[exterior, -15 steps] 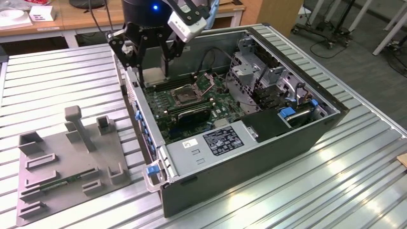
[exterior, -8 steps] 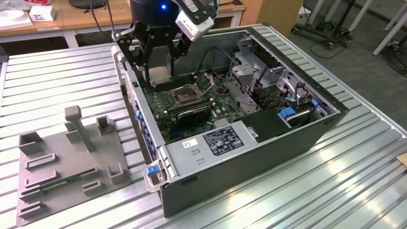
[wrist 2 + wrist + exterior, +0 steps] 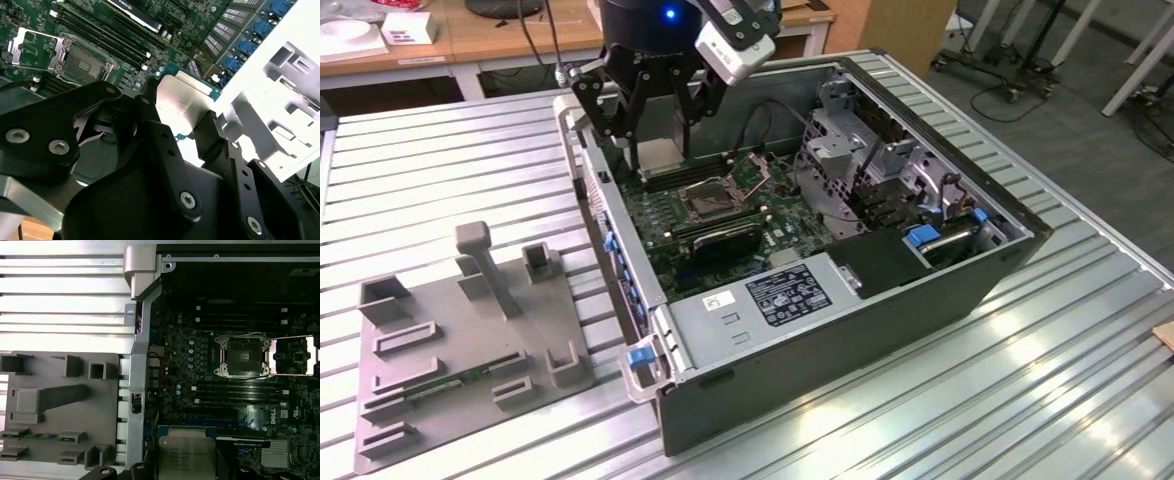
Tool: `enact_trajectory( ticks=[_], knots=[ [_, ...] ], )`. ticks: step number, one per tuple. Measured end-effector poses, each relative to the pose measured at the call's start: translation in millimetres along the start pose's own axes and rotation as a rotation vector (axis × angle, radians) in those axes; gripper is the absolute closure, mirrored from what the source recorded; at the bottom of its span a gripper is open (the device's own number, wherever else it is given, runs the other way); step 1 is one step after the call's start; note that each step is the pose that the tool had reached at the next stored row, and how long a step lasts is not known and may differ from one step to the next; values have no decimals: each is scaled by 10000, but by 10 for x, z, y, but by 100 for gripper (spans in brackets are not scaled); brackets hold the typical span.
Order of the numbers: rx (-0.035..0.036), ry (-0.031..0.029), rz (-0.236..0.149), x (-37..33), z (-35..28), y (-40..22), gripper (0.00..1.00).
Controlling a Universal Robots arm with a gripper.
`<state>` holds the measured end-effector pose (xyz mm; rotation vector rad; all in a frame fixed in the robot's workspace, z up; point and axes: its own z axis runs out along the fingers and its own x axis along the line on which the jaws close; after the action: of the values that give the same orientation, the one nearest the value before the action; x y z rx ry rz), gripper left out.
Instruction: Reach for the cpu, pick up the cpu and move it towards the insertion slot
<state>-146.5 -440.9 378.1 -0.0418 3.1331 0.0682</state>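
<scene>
Here the gripper pinches the cpu between its black fingers, up in the air over the open computer case, near its back corner. The insertion slot sits lower on the green board, apart from the chip, with long black memory slots beside it. The grey tray lies outside on the metal table; the white sticker has print too small to read.

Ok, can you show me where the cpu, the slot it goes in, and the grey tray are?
cpu (image 3: 186, 456): first wrist view, its silvery face.
slot (image 3: 243, 356): first wrist view, its dark centre.
grey tray (image 3: 443, 340): exterior view, its flat base.
</scene>
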Motion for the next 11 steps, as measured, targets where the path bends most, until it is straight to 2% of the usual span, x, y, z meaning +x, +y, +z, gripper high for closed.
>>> enact_trajectory(
  ticks=[11],
  knots=[
    [1, 0, 0, -32, 1, 0, 46]
  ],
)
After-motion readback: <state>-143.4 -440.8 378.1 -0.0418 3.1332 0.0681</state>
